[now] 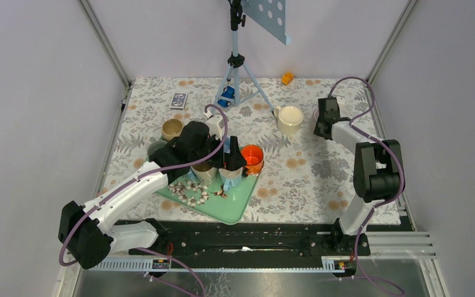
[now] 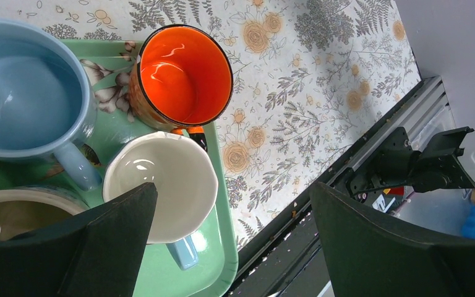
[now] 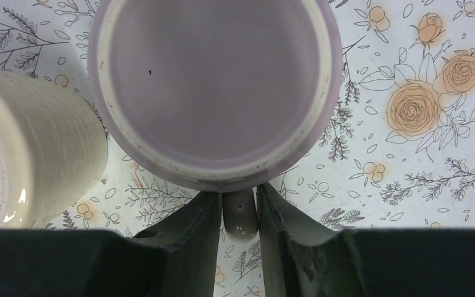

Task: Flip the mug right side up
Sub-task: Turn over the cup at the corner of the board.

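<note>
– Pose of the right arm (image 1: pixel 371 170), how does it read?
– Elbow raised and bent, forearm reaching to the far side of the counter (image 1: pixel 321 173), wrist turned down just right of the cream mug (image 1: pixel 290 119).
– And its pincer?
– The right pincer (image 3: pixel 240 199) points down at a slant. Its two dark fingers (image 3: pixel 204 229) sit tight against either side of the handle (image 3: pixel 240 219) of the lavender mug (image 3: pixel 216 86). No gap shows on either side, so it grips that handle.
– Where is that mug?
– Upside down on the counter, flat base up, just beside the cream mug. Whether the two touch I cannot tell. From above, the arm hides most of it.
– Surfaces?
– The upturned base is a matte lavender disc with a paler, speckled ring around it, and the handle is a smooth rounded loop. The cream mug is glossy, with fine ribbing on its wall. A floral cloth covers the counter.
– The left arm (image 1: pixel 130 192)?
– Its white link stretches low from the base. Its black wrist hangs over the green tray (image 1: pixel 232 210), well apart from the cream mug, to the near left of it.
– Its pincer?
– The left pincer (image 2: pixel 234 185) is spread wide with nothing in it, above a white-lined cup (image 2: pixel 161 185). That cup stands by an orange-glazed mug (image 2: pixel 182 74) and a blue mug (image 2: pixel 18 86).
</note>
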Controlling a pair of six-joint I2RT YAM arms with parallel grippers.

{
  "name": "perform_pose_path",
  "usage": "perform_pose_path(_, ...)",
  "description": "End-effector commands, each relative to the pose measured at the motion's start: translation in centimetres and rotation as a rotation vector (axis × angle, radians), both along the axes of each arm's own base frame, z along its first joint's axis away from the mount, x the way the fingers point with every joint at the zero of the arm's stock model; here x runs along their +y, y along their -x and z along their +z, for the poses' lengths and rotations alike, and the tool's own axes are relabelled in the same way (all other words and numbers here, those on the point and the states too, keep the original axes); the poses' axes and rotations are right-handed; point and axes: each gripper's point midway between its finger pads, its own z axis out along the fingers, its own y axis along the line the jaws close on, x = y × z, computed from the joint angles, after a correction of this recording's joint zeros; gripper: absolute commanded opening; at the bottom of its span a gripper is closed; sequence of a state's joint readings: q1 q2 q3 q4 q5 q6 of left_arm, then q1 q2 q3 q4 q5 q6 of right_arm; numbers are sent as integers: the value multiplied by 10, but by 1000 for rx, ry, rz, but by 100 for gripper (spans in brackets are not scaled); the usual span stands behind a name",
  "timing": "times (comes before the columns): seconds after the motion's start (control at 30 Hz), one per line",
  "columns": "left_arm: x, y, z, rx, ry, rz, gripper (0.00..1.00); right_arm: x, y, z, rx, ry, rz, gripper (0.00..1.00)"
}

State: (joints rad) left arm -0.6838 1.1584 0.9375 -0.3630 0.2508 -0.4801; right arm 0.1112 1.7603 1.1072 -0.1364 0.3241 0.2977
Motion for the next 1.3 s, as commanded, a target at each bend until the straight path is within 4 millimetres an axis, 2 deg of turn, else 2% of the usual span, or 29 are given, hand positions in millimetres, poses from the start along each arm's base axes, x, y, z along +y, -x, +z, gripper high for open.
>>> perform_pose_path(0.0,-5,-6,7,-28,39,-1,99,-1,-4,-3,-15,28,-4,34)
perform_pose_path(0.23,-6,-6,7,-24,43,1,99,-1,-2,-7,-16,25,-6,33)
perform_pose_path(0.3,-6,-6,8,-24,45,2,99,-1,-2,-6,-20,25,-8,30)
perform_pose_path(0.37,-6,-6,8,-21,51,6,99,-1,-4,-2,-29,26,-9,23)
perform_pose_path(0.47,-8,-4,13,-13,70,2,99,-1,-5,5,-40,21,-11,2)
perform_pose_path(0.5,-9,-3,14,-9,78,3,99,-1,-4,8,-45,19,-15,0)
perform_pose_path(0.7,-18,2,21,47,150,3,99,4,2,40,-110,-34,-30,0)
perform_pose_path(0.87,-26,2,27,99,226,7,99,19,13,66,-176,-143,-24,0)
perform_pose_path(1.1,-41,3,31,186,340,12,99,41,36,78,-204,-304,-8,0)
perform_pose_path(1.27,-50,3,26,248,391,8,99,54,52,78,-220,-398,9,0)
